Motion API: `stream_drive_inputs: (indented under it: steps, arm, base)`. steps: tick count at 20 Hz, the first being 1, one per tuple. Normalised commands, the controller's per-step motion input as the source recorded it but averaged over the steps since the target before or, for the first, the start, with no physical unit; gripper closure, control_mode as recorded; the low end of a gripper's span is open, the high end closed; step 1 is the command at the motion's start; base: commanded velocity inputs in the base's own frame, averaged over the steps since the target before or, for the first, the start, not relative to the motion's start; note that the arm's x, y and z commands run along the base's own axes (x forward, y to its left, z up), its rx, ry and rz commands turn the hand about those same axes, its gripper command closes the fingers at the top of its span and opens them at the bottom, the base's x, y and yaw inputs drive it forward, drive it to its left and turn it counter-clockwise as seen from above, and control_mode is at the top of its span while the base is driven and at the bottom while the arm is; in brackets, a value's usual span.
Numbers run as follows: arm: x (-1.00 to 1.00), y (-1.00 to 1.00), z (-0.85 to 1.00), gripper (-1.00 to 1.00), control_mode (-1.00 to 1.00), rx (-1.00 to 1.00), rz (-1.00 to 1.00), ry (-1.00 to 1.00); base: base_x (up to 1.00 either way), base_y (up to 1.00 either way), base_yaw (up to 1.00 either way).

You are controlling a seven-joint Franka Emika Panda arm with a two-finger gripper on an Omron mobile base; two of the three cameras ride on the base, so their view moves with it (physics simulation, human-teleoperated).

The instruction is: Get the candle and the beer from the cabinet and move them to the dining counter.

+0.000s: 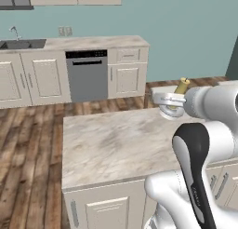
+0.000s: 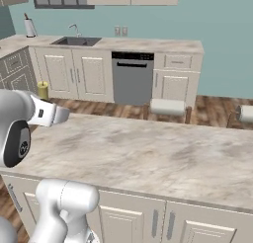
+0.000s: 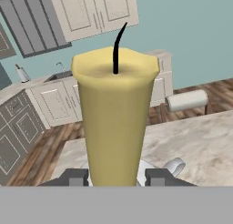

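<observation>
The candle (image 3: 113,123) is a pale-yellow cylinder with a curved black wick, standing in a small round silver-grey dish holder whose rim shows just behind its base in the hand view. In that view it stands between the two dark fingertips (image 3: 73,176), one at each side of its foot, so the tool (image 3: 116,178) is clamped on the candle. In the left base view the candle (image 1: 181,86) sits at right of centre, tilted toward the upper right, with its holder below it, carried above the far right edge of the dining counter (image 1: 111,146); whether the holder touches the surface cannot be told. In the right base view the candle (image 2: 43,90) shows at the left edge, just above the white wrist.

The arm rises from the lower right of the left base view, bends at a dark elbow joint and reaches left with the wrist level, the tool (image 1: 173,101) pointing toward the centre of the frame.

The marbled surface is bare across its whole width, with open room from the candle to its near and left edges. Beyond the far edge lies wooden floor, then a row of cream cabinets with a grey dishwasher (image 1: 87,75) and a sink (image 2: 76,41) in the upper left. Two white-cushioned stools (image 2: 167,107) stand against the far side of the surface.
</observation>
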Motion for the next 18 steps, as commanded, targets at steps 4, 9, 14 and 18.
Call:
stream_drive_inputs:
  steps: [4,9,14,18]
  arm:
    - [0.0,0.0,0.0,1.0,1.0,0.0,0.0,0.0]
    - [0.0,0.0,0.0,1.0,1.0,0.0,0.0,0.0]
    - [0.0,0.0,0.0,1.0,-1.0,0.0,0.0,0.0]
    - [0.0,0.0,0.0,1.0,-1.0,0.0,0.0,0.0]
  base:
    - [0.0,0.0,0.0]
    - [0.0,0.0,0.0]
    - [0.0,0.0,0.0]
    - [0.0,0.0,0.0]
